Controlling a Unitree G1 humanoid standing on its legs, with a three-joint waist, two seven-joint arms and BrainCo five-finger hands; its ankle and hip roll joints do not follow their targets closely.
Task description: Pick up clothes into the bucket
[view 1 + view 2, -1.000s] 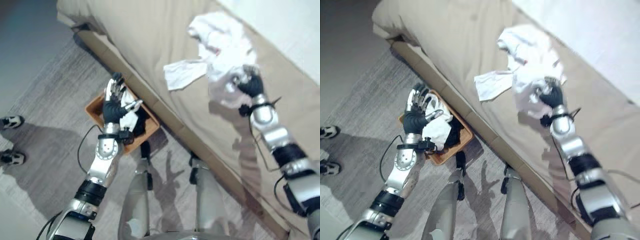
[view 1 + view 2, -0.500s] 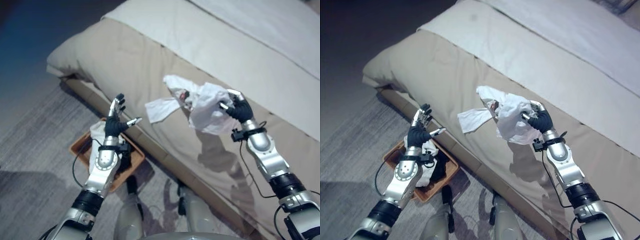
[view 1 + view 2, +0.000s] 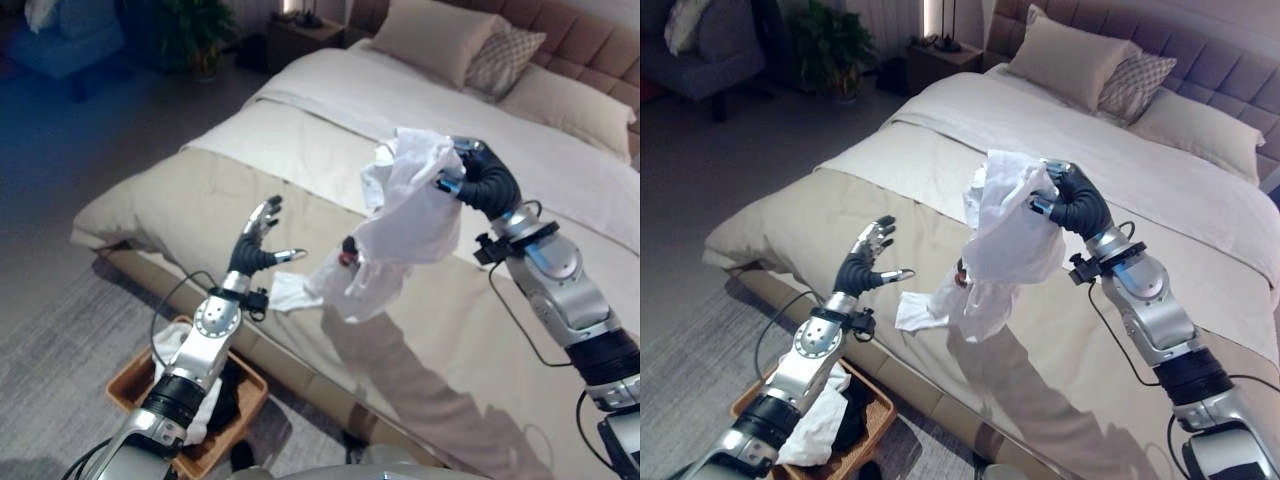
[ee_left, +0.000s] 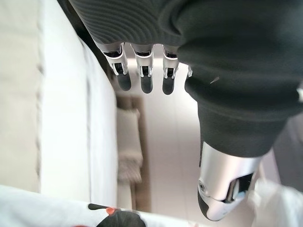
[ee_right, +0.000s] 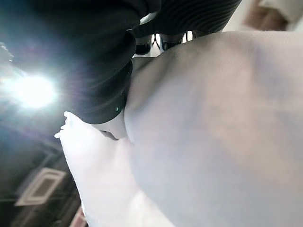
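Note:
My right hand (image 3: 482, 180) is shut on a white garment (image 3: 400, 225) and holds it up above the bed, the cloth hanging down with its lowest flap (image 3: 925, 312) still on the beige cover. In the right wrist view the white cloth (image 5: 199, 142) bulges past the curled fingers. My left hand (image 3: 255, 245) is open, fingers straight, raised over the bed's near edge and apart from the garment. On the floor at the lower left stands a brown basket (image 3: 135, 372) holding white and dark clothes (image 3: 825, 420).
The bed (image 3: 300, 150) with a beige cover and white sheet runs across the view, with pillows (image 3: 1060, 62) at its head. A grey carpet (image 3: 50, 320) lies beside it. A plant (image 3: 825, 45) and an armchair (image 3: 705, 50) stand at the far left.
The camera has tilted up, bringing the whole bed into view. My right hand has lifted the white garment higher off the cover. My left hand stays open and raised.

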